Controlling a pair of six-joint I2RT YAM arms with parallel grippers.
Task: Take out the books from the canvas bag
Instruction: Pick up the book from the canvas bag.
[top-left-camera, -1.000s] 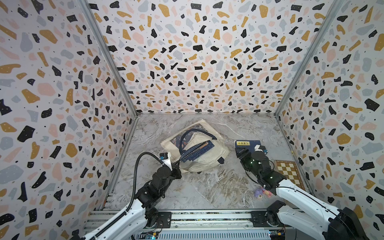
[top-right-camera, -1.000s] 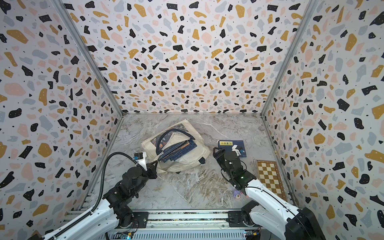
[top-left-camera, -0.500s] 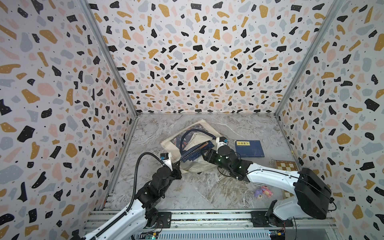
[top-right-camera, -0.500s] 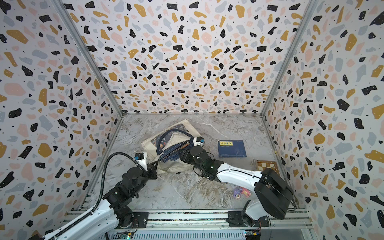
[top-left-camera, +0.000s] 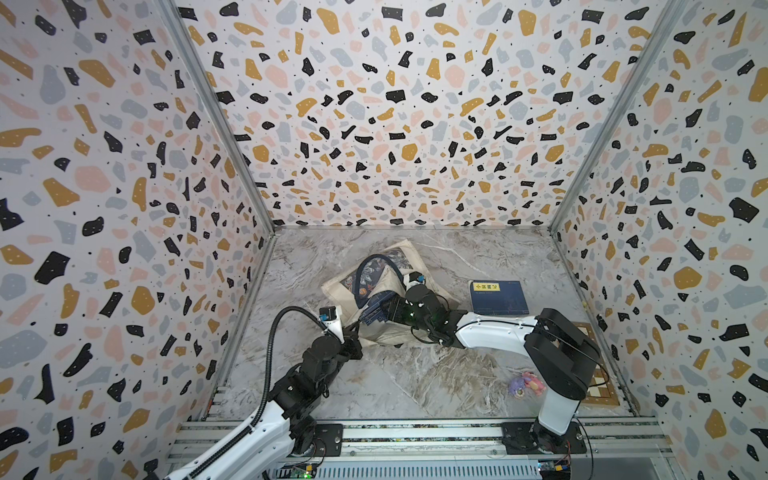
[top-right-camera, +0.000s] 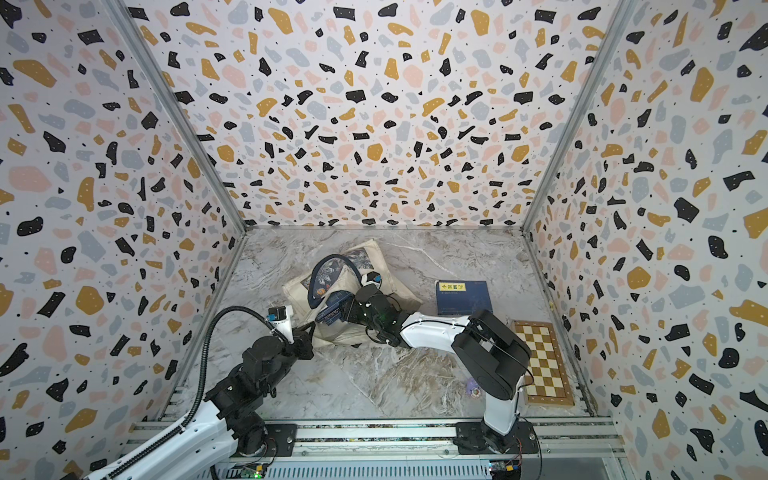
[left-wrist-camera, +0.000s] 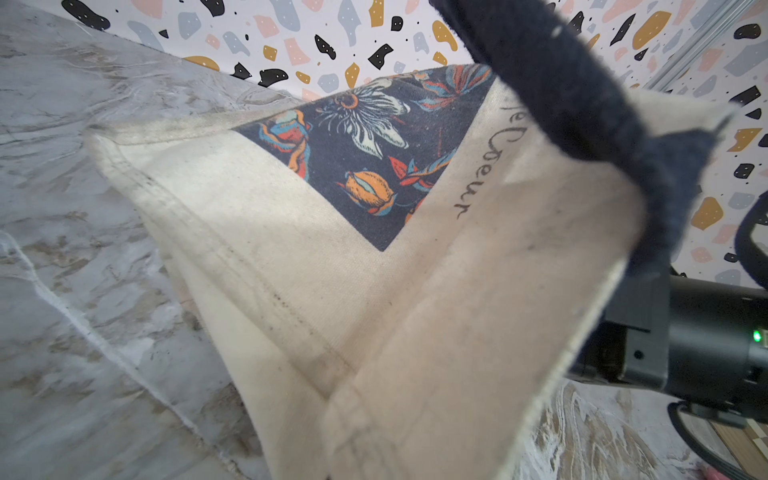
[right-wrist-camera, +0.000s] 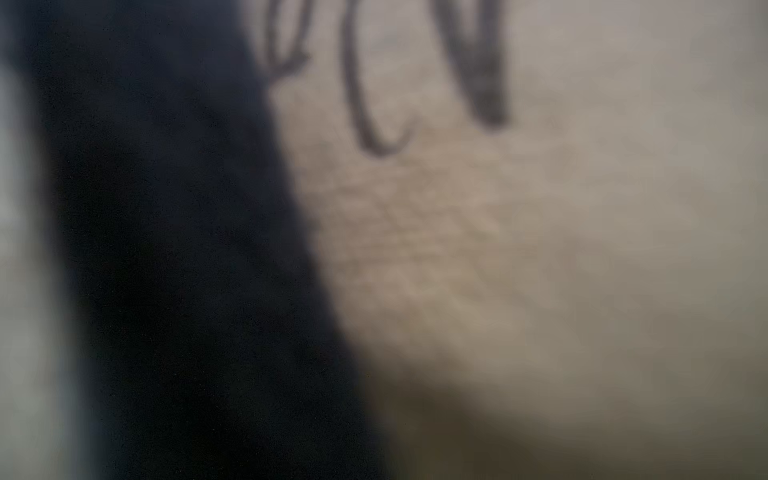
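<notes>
A grey-veined marble tabletop (top-left-camera: 415, 382) sits between speckled terrazzo-pattern walls (top-left-camera: 374, 124). The left fingers (top-left-camera: 354, 330) are clenched at the near corner of the cream canvas tote bag (top-left-camera: 386, 336). They seem to pinch its rim, but the left wrist view shows only lifted cloth, the dark blue floral print (left-wrist-camera: 365, 137) and a navy strap handle (left-wrist-camera: 561, 83). The right fingers (top-right-camera: 345, 309) reach into the bag's open mouth, onto the stacked navy books (top-left-camera: 374, 311). Their view is blurred cloth, so I cannot tell if they grasp one. The bag lies mid-tabletop. One navy book with a yellow title label (top-left-camera: 498, 297) lies outside it to the right, apart from the bag. Further right, by the wall, lies a brown-and-cream checkered board (top-right-camera: 544, 361). A small pink-and-purple toy (top-left-camera: 525, 384) sits near the right arm's base.
</notes>
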